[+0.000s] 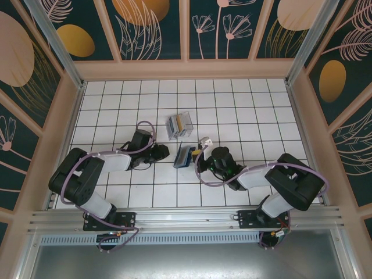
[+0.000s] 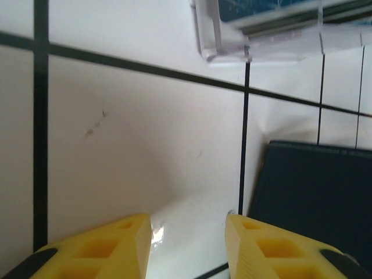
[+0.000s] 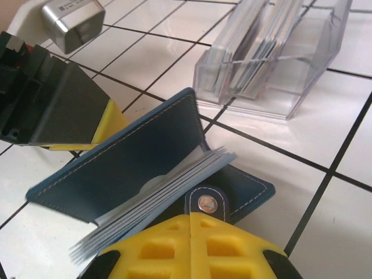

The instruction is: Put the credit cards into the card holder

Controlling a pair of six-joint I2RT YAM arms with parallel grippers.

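Note:
The clear card holder (image 1: 179,125) stands mid-table with several cards upright in its slots, one of them tan-gold (image 1: 187,121). In the right wrist view the card holder (image 3: 293,70) has greyish cards (image 3: 256,40) leaning in it. Just in front lies the dark blue wallet (image 3: 133,163), propped open, with thin blue-grey leaves (image 3: 168,186) fanning out. My right gripper (image 3: 190,232) is shut at the wallet's snap tab (image 3: 206,203). My left gripper (image 2: 189,244) is open over bare tile, the wallet (image 2: 314,197) to its right and the card holder (image 2: 261,40) ahead.
White tiled floor with wooden walls all round. In the top view my left gripper (image 1: 165,152) and right gripper (image 1: 198,161) flank the wallet (image 1: 185,156). The left gripper's finger (image 3: 110,125) and a grey metal block (image 3: 72,23) sit close left of the wallet.

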